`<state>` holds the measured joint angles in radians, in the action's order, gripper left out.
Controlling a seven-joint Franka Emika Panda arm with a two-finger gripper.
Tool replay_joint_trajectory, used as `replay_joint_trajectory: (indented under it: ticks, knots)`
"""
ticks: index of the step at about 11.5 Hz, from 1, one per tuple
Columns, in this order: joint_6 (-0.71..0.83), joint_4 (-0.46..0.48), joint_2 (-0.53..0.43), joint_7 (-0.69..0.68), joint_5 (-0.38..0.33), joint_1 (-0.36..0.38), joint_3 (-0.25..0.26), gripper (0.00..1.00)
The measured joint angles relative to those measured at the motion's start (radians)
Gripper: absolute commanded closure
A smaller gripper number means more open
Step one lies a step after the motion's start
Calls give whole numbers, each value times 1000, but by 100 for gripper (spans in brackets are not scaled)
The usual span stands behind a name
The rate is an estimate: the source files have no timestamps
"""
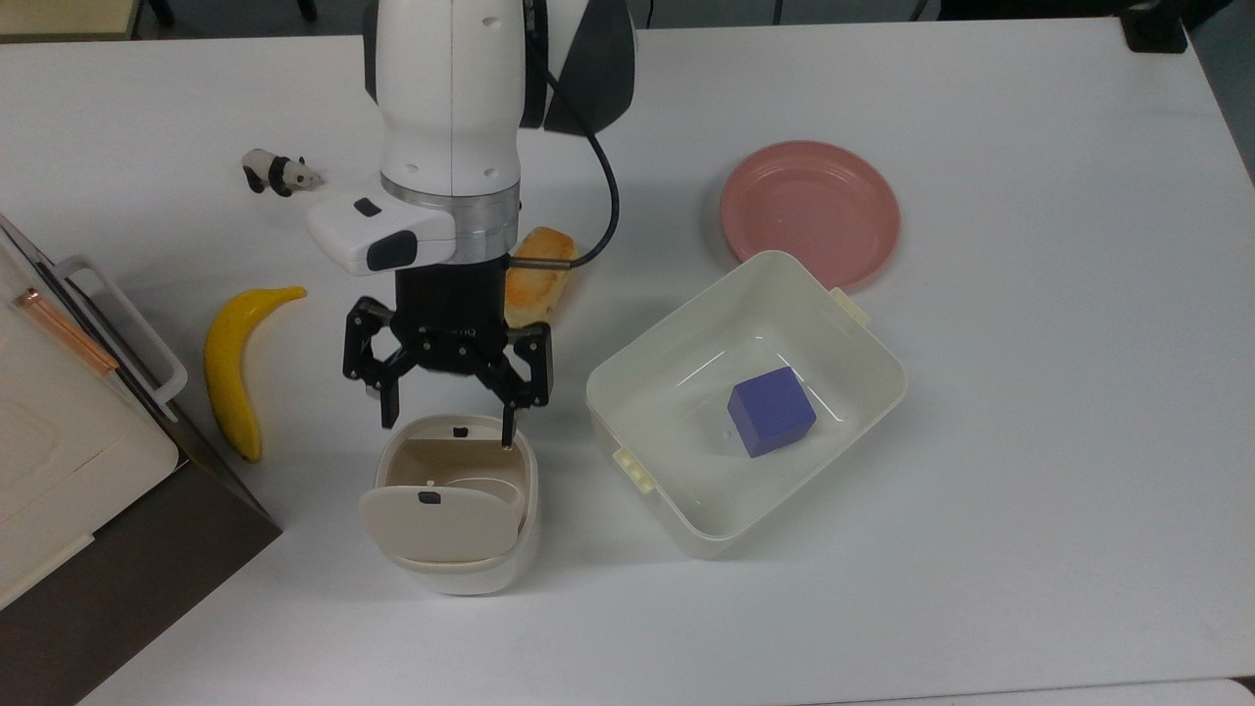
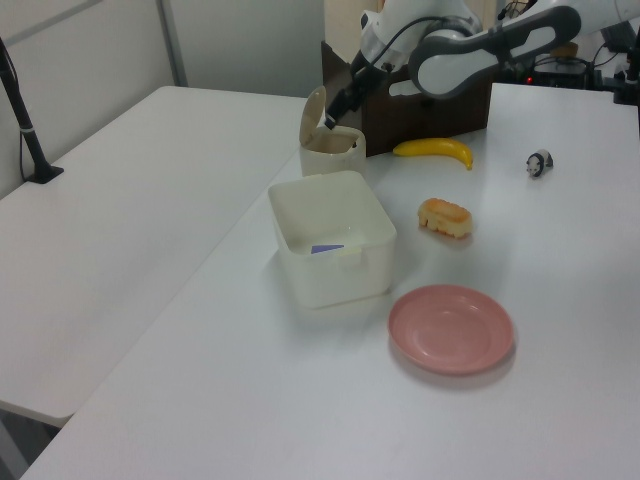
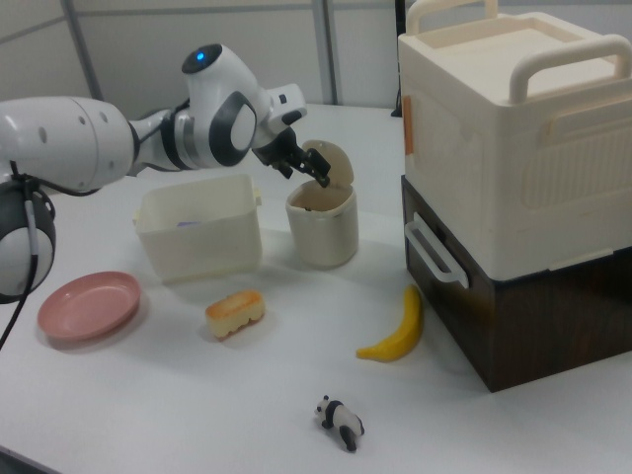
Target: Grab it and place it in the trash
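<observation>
White tabletop [image 1: 1029,392] fills the top view, with a second pale table at the left view's left. Nearest the lower edge of the top view stands the small cream bin [image 1: 456,505], its flap lid [image 1: 438,525] swung open toward the bottom of the frame. Inside the bin only pale inner walls show; the crumpled paper is probably down inside, though no view shows it clearly. Just above the bin's rim hangs the gripper [image 1: 446,417], its black fingers [image 1: 387,397] spread wide with nothing between them, one fingertip over the rim at the top view's right. To the top view's right of the bin sits the white tub [image 1: 863,343] holding a blue cube [image 1: 771,412], and beyond it, touching or just beside its far corner, a pink plate [image 1: 810,211]. At the top view's left lies a banana [image 1: 233,368] beside a cream box on a dark base [image 1: 59,431]. Farther up, the bread [image 1: 539,275] is partly covered by the arm's wrist, and a toy panda [image 1: 278,174] stands at upper left. The right view shows the bread [image 3: 235,313] whole and the stacked box's handles [image 3: 434,254]; the left view shows the cube [image 2: 325,249] as a sliver behind the tub wall [image 2: 335,270].
</observation>
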<state>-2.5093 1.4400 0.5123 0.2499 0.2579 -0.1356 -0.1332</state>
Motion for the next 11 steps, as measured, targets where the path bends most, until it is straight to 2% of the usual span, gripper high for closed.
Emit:
replay_joint_trajectory:
  ticks: [1,3,7,11]
  knots:
    - [123,-6,-27,-46,-9,4,-2,0]
    - [330,-15,-98,-123,-94,11,-6,0]
    - [579,-51,-203,-143,-222,6,-7,0]
    - [830,-143,-234,-143,-257,-8,-6,0]
